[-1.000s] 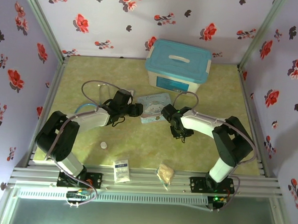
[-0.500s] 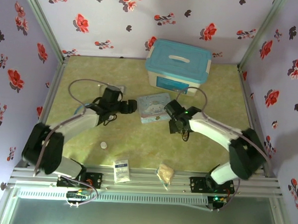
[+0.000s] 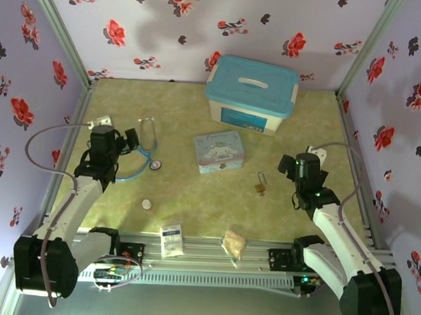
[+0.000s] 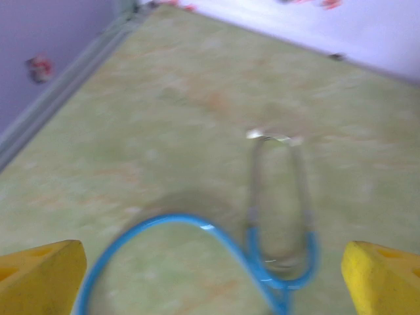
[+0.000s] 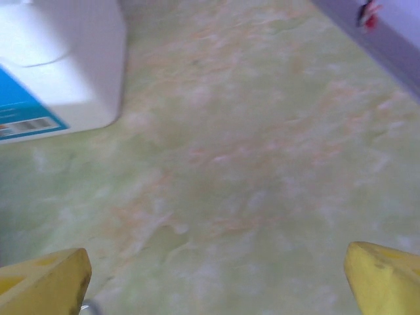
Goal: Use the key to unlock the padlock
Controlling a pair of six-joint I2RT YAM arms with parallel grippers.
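I'm seeing the left gripper (image 4: pixel 211 281) hovering over the left part of the table (image 3: pixel 194 192). Its yellow fingertips (image 4: pixel 41 274) are sitting wide apart at the bottom corners of the wrist view, spread and holding nothing. A blue stethoscope (image 4: pixel 279 266) is lying on the mat right ahead of it, blurred.

The right gripper (image 5: pixel 213 281) is hanging over the right side of the table, also spread wide, with nothing between its fingertips (image 5: pixel 46 279). Its wrist camera is catching bare mat and the corner of the white storage box (image 5: pixel 59 65) at upper left.

From the top camera, the padlock (image 3: pixel 260 184) is lying on the mat, apart from both grippers. It is sitting just to the near-right of the pale blue cartoon tin (image 3: pixel 219 151), between the tin and the right arm. I'm not managing to pick out the key: there is a dark speck at the padlock's near end, too small to tell.

Also lying along the near side are a round white disc (image 3: pixel 146 204), a white packet (image 3: pixel 171 240) and a tan snack bag (image 3: pixel 234 243).
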